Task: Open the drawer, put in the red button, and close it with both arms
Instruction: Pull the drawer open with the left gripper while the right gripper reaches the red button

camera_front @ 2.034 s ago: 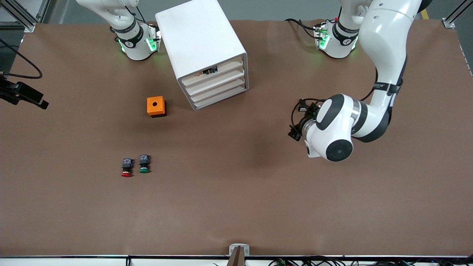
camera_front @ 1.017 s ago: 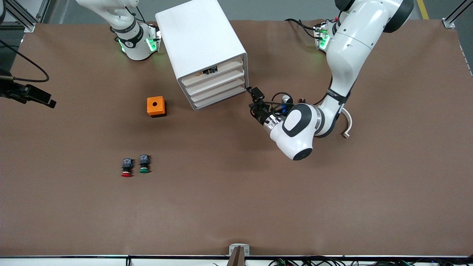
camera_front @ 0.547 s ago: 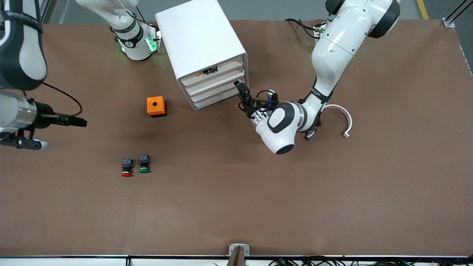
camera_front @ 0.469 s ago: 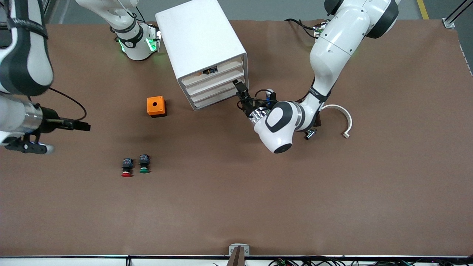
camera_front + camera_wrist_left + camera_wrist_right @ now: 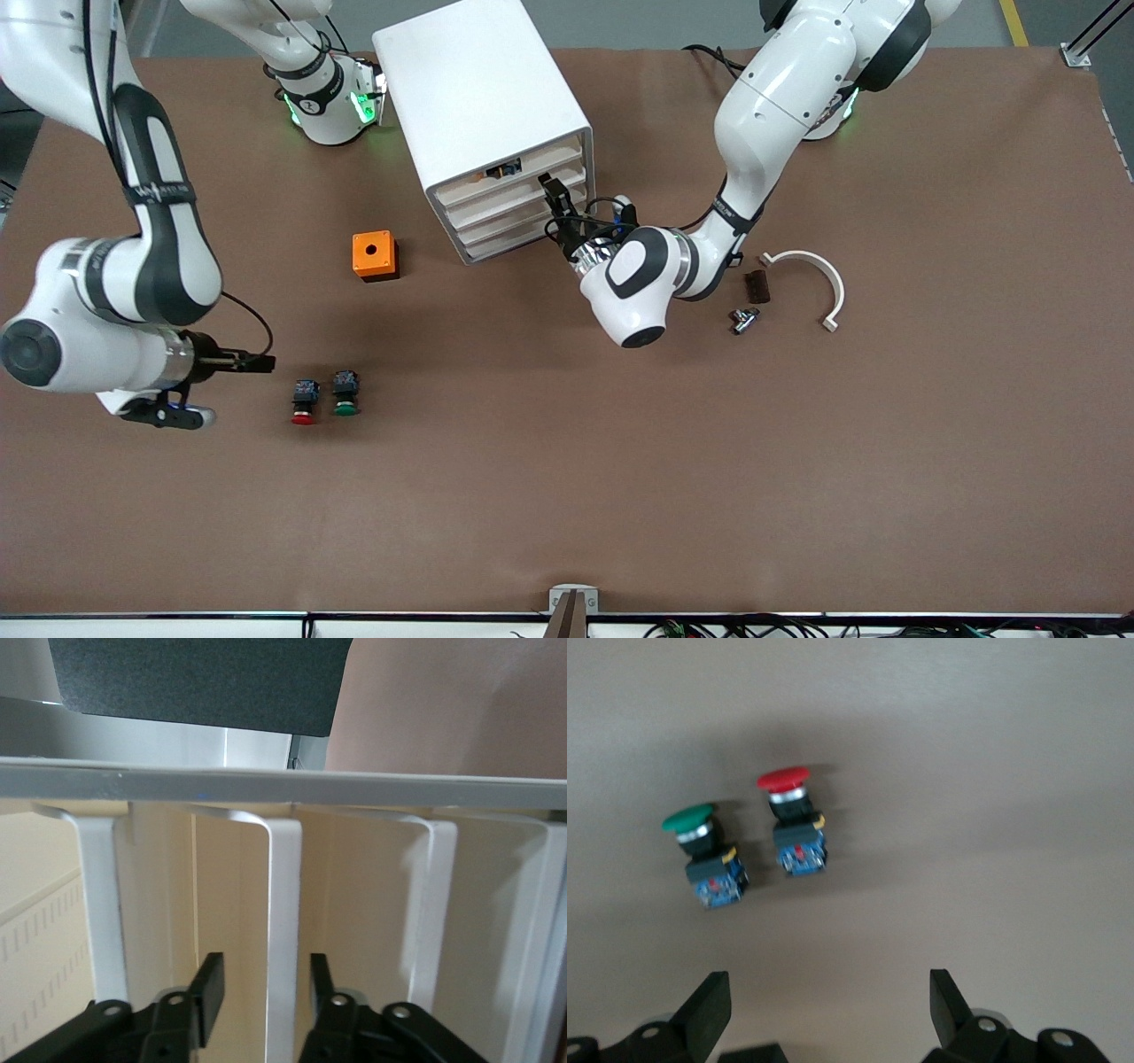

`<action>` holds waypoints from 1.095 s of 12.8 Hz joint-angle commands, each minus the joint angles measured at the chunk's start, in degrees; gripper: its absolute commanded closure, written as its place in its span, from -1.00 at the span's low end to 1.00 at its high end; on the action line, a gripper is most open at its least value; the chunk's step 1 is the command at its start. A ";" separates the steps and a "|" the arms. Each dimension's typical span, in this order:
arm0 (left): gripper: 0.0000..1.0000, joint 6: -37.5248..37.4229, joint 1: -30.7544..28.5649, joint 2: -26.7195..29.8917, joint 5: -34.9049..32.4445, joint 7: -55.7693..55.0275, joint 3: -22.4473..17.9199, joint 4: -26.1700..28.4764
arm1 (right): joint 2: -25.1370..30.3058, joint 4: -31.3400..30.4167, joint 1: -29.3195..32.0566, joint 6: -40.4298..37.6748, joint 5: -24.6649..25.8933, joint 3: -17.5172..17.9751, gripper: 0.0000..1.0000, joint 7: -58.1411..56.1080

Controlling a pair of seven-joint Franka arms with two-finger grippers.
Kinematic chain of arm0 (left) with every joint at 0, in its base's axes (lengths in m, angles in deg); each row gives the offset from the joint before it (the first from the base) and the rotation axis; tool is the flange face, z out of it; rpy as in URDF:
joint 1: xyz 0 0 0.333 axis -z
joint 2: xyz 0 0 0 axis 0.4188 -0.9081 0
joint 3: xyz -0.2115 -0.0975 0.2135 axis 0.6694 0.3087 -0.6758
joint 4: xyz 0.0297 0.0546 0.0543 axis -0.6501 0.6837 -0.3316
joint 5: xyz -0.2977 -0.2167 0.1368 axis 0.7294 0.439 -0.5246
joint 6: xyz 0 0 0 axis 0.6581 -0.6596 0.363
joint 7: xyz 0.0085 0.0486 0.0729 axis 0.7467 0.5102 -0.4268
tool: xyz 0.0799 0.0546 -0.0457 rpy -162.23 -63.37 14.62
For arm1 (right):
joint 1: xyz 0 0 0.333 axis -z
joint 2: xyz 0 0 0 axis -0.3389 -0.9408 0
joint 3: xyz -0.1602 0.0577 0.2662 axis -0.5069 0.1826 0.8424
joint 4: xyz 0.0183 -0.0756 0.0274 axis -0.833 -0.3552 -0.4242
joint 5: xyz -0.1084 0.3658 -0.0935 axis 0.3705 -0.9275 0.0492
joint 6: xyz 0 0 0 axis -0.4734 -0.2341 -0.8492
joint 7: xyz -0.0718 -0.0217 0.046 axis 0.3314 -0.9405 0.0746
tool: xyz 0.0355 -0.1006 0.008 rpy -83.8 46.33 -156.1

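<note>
The white cabinet [image 5: 483, 97] stands near the arm bases, all four drawers shut. My left gripper [image 5: 551, 188] is open at the front of the second-from-top drawer [image 5: 509, 197]. In the left wrist view the left gripper [image 5: 265, 979] has a finger on each side of a white drawer handle [image 5: 283, 904], with gaps on both sides. The red button [image 5: 304, 403] lies on the table beside the green button [image 5: 345, 395]. My right gripper [image 5: 261, 361] is open and empty, still well above the table, short of the red button. The right wrist view shows the right gripper [image 5: 828, 992], the red button [image 5: 793, 815] and the green button [image 5: 700, 846].
An orange box with a hole [image 5: 375, 255] sits between the cabinet and the buttons. Toward the left arm's end lie a white curved piece [image 5: 823, 264], a small dark block [image 5: 756, 285] and a small metal part [image 5: 742, 318].
My left gripper has moved across to the cabinet and onto the drawer front. My right arm has swung in from the table's edge and come down toward the red button.
</note>
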 commanded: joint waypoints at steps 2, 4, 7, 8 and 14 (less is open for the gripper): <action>0.81 -0.15 0.74 -0.56 0.76 -0.68 -0.81 -1.18 | -7.06 1.26 -0.53 7.19 -2.21 0.06 -0.99 -3.68; 0.87 -0.15 -0.31 -0.47 0.75 -0.33 -1.25 -2.14 | -9.00 1.26 -0.26 8.53 -5.98 -0.03 -0.99 -5.72; 0.89 -0.15 -0.67 -0.56 0.75 0.28 -5.19 -4.69 | -11.37 1.26 -0.18 10.98 -6.35 0.06 -0.99 -5.72; 0.88 -0.15 -0.76 -0.47 0.84 0.29 -6.68 -5.74 | -11.55 1.17 -0.26 11.34 -6.35 0.06 -0.99 -5.72; 0.41 1.77 -5.06 -0.56 0.93 6.78 -9.25 -8.13 | -11.56 1.26 -0.09 10.73 -6.35 -0.03 0.37 -5.38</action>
